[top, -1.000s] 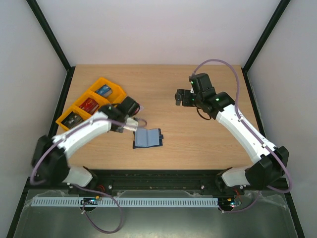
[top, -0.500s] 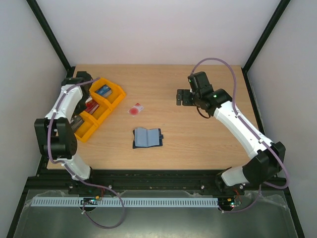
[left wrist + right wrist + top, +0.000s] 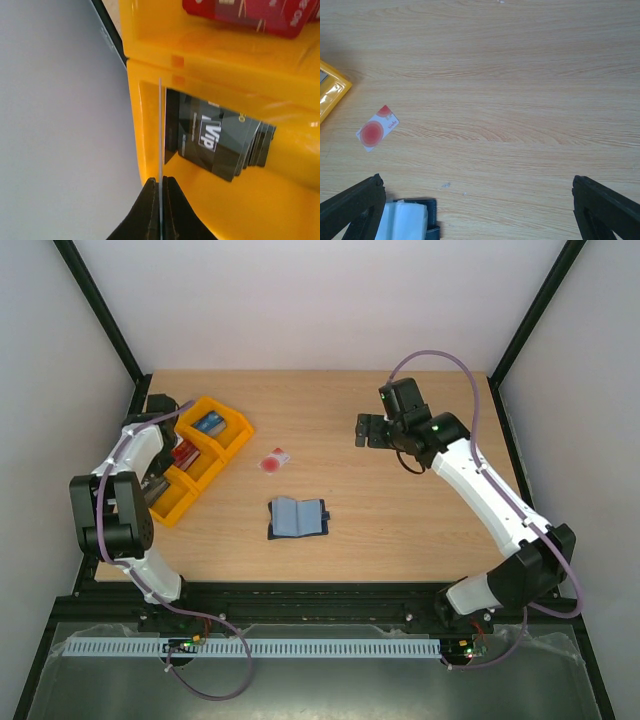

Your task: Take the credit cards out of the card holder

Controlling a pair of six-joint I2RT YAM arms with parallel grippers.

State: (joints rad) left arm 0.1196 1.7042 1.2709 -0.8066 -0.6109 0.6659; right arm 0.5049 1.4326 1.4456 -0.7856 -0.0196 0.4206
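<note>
**Left gripper** [image 3: 160, 181]: fingers pressed together on a thin card [image 3: 160, 125] seen edge-on, its face hidden. It is poised over the near compartment of the orange three-compartment plastic tray [image 3: 238, 431] at the left edge of the pale wooden table [image 3: 400, 530]. A stack of dark grey cards lettered "VIP" [image 3: 215, 140] lies in that compartment.

**Change:** a second earlier this arm was over the navy-blue folding card holder [image 3: 298, 518]; it has since swung to the tray. The holder lies open near the front edge, left of centre.

**Other card:** a white card with a red round mark [image 3: 275, 461] lies bare on the table, beyond the holder and right of the tray.

**Right gripper** [image 3: 476, 186]: jaws spread wide and empty, hovering toward the far right.

**Task:** apparently another card is out and awaits release. Whether any remain in the pockets cannot be told.
</note>
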